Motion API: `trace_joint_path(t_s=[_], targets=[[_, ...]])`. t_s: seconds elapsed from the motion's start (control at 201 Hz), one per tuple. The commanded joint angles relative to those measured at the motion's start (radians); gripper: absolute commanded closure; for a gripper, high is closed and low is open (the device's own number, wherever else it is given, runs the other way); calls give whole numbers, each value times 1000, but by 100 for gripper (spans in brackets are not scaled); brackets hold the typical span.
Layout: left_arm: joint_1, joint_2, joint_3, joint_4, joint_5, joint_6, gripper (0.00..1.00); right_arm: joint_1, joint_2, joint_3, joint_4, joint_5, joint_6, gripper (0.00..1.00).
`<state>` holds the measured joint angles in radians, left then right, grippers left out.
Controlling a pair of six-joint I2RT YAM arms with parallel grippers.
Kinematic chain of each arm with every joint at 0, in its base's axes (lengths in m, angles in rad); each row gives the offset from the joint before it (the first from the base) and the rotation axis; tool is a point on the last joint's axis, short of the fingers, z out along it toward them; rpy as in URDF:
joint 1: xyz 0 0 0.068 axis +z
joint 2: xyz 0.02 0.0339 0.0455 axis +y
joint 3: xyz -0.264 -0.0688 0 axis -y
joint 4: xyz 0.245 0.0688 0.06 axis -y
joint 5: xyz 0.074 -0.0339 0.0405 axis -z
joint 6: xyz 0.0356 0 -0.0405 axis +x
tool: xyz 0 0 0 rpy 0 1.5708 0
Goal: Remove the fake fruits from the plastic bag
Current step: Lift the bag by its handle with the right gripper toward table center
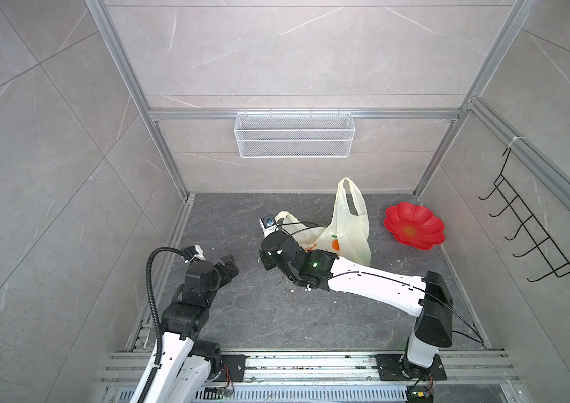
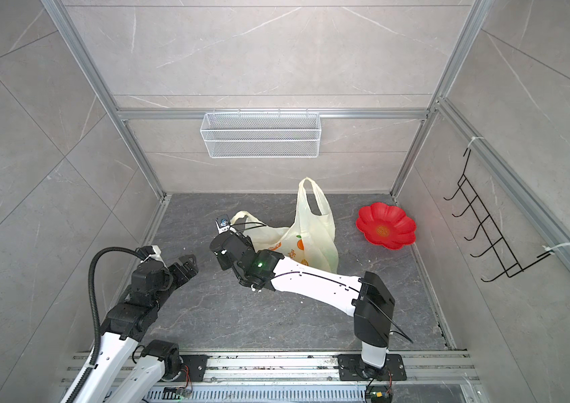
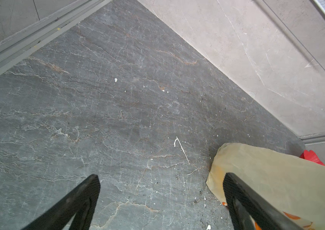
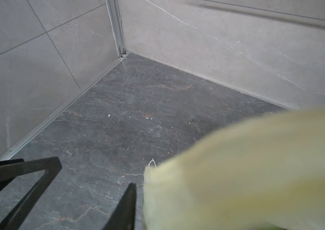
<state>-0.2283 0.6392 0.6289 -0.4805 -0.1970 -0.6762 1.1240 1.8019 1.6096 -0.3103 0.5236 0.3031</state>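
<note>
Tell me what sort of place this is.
Probably a robot test cell mocked up as a tiled room: stone-look panels in an aluminium frame, a white mesh basket and black hook rack hung on it, and the right arm bolted to a front rail.

The plastic bag (image 1: 349, 230) looks thin and translucent, the red plate (image 1: 414, 226) glossy, the floor (image 1: 259, 314) matt.

You had the plastic bag (image 1: 349, 228) standing toward the back of the dark floor (image 1: 276, 314), right of middle: thin, translucent, pale cream-yellow, with orange fruit prints (image 1: 335, 243) low on its front. One loop handle (image 1: 341, 195) stood upright and the other (image 1: 285, 216) drooped leftward. Your fake fruits stayed hidden inside
</note>
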Motion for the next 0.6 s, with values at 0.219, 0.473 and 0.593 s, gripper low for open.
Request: trace_joint_path(t_s=[0.219, 0.473, 0.593], targets=[[7, 166, 312, -96, 161, 172, 0, -1, -287, -156, -118, 4, -27, 20], [-18, 326, 751, -384, 188, 426, 0, -1, -523, -348, -97, 85, -51, 5], [-202, 415, 902, -482, 165, 485, 0, -1, -593, -418, -95, 182, -30, 5]])
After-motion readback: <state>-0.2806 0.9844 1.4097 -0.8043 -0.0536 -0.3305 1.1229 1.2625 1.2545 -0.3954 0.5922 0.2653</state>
